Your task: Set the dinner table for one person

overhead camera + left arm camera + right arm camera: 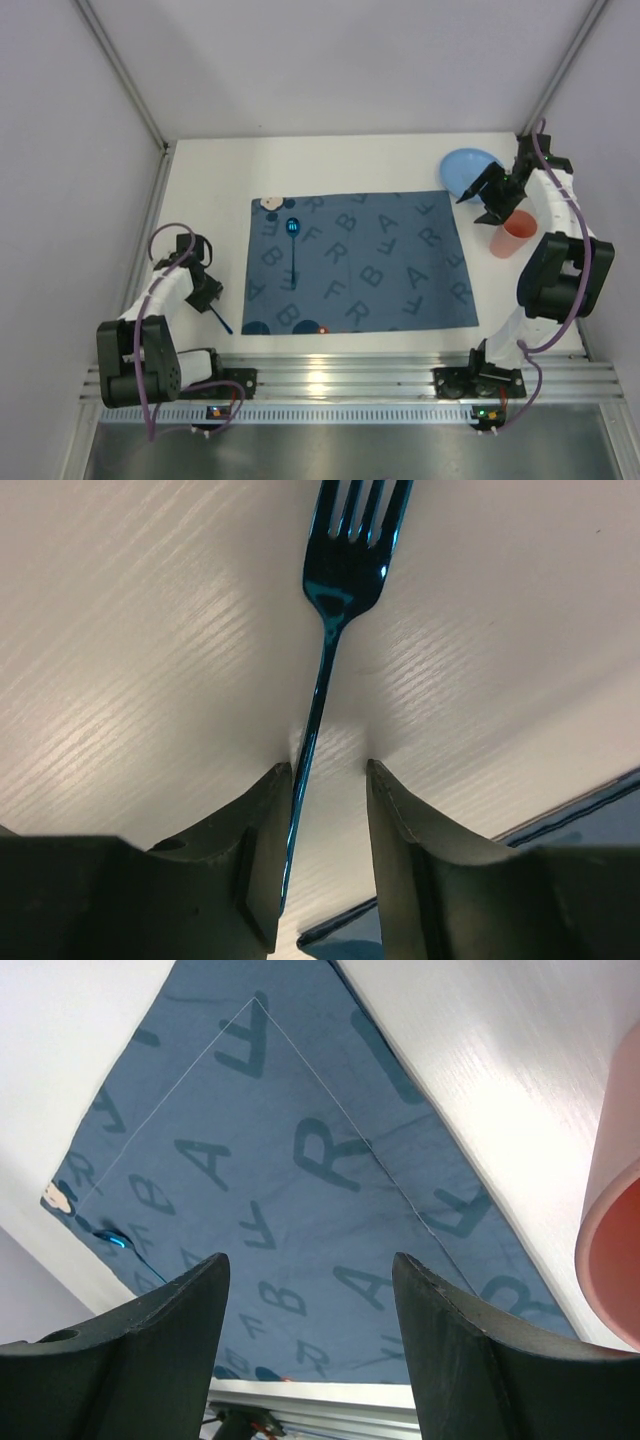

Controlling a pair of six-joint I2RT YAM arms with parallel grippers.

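The dinner table [205,165] is a white top with a silver rail [350,378] along its near edge. A blue letter-printed placemat [380,260] lies in the middle, with a shiny blue spoon [292,243] on its left part. A blue fork [219,319] lies on the bare table left of the mat. My left gripper [205,292] is low over it. In the left wrist view the fork's handle [318,695] runs between the jaws of the gripper [325,770], against the left finger, with a gap to the right finger. My right gripper [308,1265] hangs open and empty over the mat.
A light blue plate [465,168] sits at the back right, just behind my right gripper [487,197]. A pink cup [514,235] stands right of the mat, also at the right edge of the right wrist view [612,1250]. White walls close in three sides.
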